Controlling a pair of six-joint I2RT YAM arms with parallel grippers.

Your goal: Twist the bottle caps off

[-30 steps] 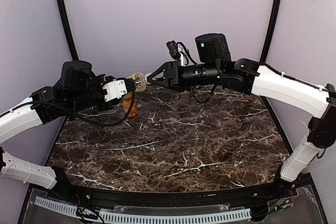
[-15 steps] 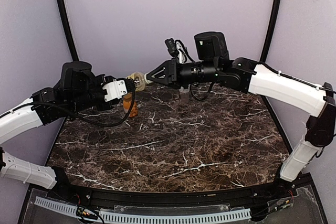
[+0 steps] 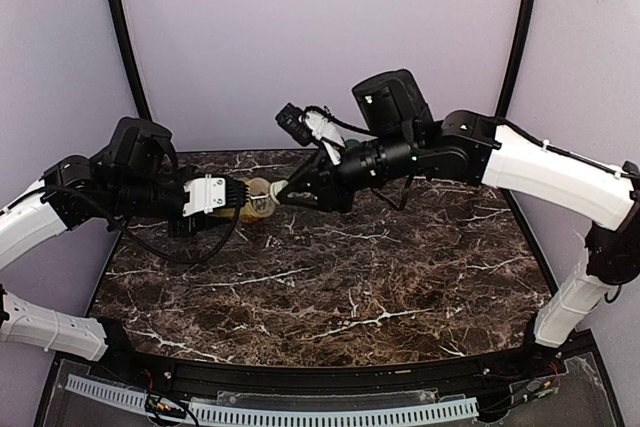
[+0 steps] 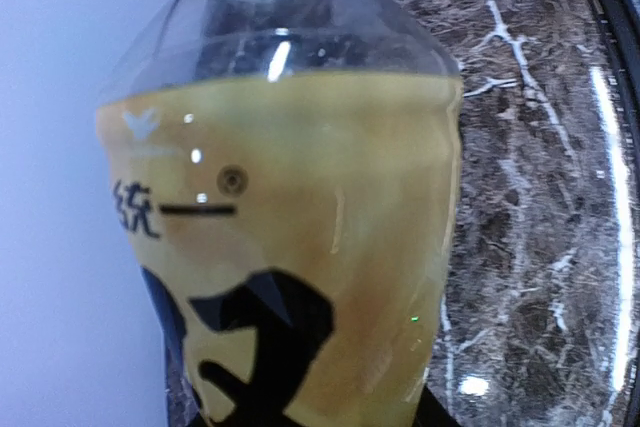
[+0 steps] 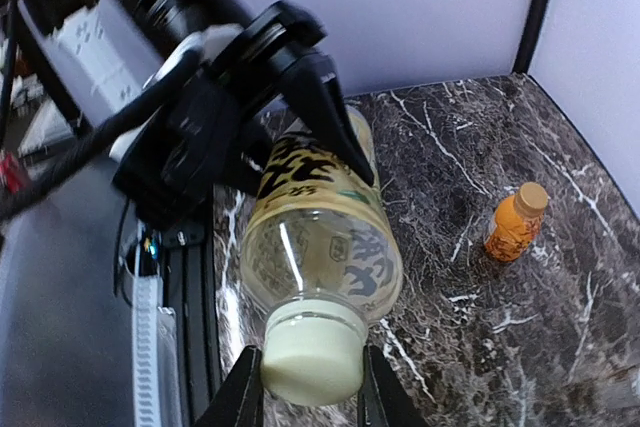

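Observation:
My left gripper (image 3: 238,200) is shut on the tall yellowish tea bottle (image 3: 256,197) and holds it above the table, tilted with its neck toward the right arm. In the left wrist view the bottle (image 4: 300,247) fills the frame. My right gripper (image 3: 283,192) is shut on its cream-white cap (image 5: 311,355), one black finger (image 5: 243,397) on each side. The left fingers (image 5: 325,112) clamp the bottle's body (image 5: 320,237). The squat orange juice bottle (image 5: 515,225) stands capped on the table. The slim clear bottle is out of view, but the green cap shows just behind the right gripper.
The dark marble table (image 3: 350,287) is walled by pale panels with black corner posts (image 3: 120,27). The orange bottle stands near the back wall, behind the left gripper in the top view. A black rail (image 3: 300,387) runs along the near edge.
Both grippers have come down and toward the near edge with the tea bottle, now lower and more tilted. The right gripper, open beside the cap before, now grips the cap.

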